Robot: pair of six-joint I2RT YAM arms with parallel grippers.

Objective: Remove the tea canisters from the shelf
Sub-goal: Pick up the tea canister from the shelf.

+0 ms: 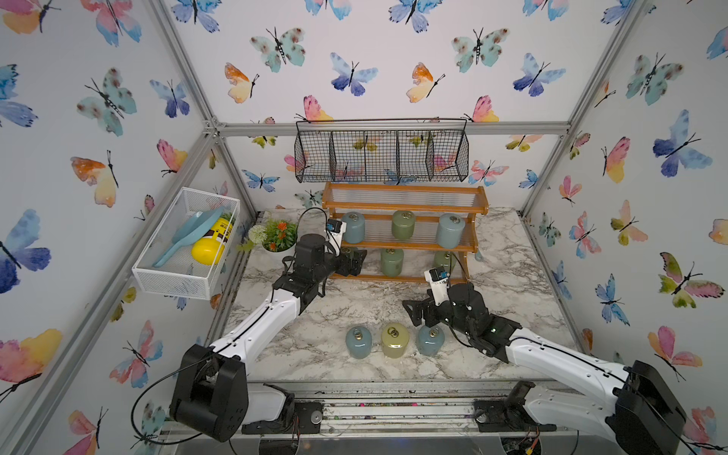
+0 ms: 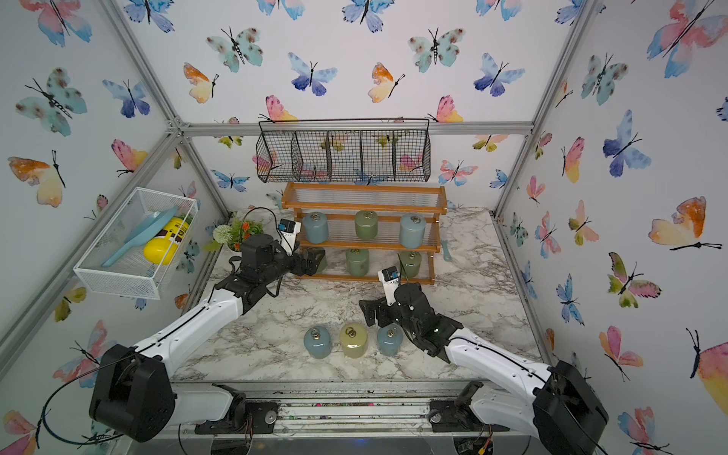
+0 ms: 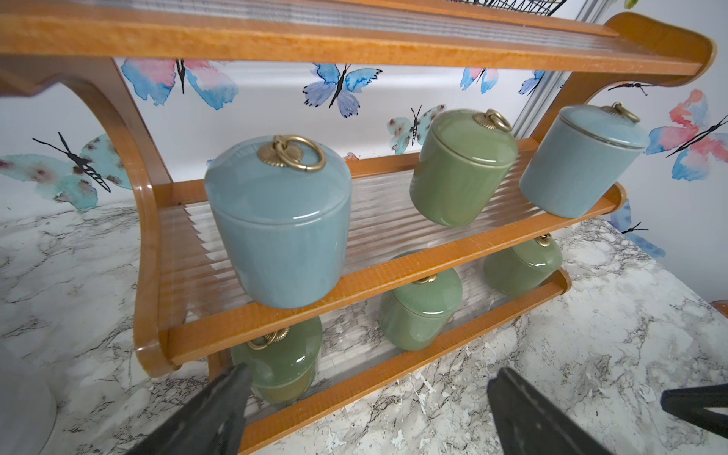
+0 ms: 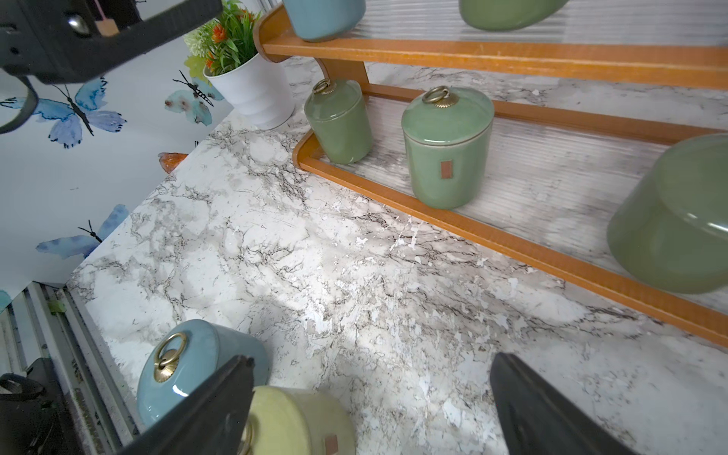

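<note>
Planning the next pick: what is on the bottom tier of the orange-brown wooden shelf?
Three glossy sage green lidded canisters: left, middle, right. In both top views the left gripper mostly covers the left one.

This is a robot test cell dressed as a domestic pantry corner. An aluminium profile frame [image 1: 520,128] carries flat wall panels [image 1: 374,51] printed with butterflies, forming a closed booth. The left arm [image 1: 260,319] and right arm [image 1: 563,362] are mounted on a bare metal rail [image 1: 394,409] along the front edge. The household props are a marble-pattern surface [image 1: 512,299], a wooden shelf [image 1: 405,197], a black wire basket [image 1: 381,151], a white mesh basket [image 1: 185,244] and a potted plant [image 4: 252,94].
</note>
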